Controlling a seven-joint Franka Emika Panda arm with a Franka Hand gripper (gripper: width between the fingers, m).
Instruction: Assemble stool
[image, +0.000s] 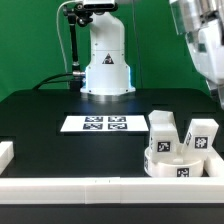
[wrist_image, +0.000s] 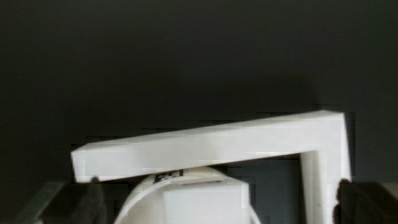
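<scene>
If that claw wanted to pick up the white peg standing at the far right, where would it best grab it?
Probably from straight above, jaws closing on two opposite flat sides of the upright leg near its top. It stands tall and blocky with its top free, while the round seat crowds its lower part on the exterior view's left.

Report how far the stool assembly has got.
Done: the round seat sits by the border rail near the corner, three legs standing on or just behind it; attachment unclear. In hand: nothing; the gripper stands open above a white part. Left: any further legs; none visible elsewhere.
</scene>
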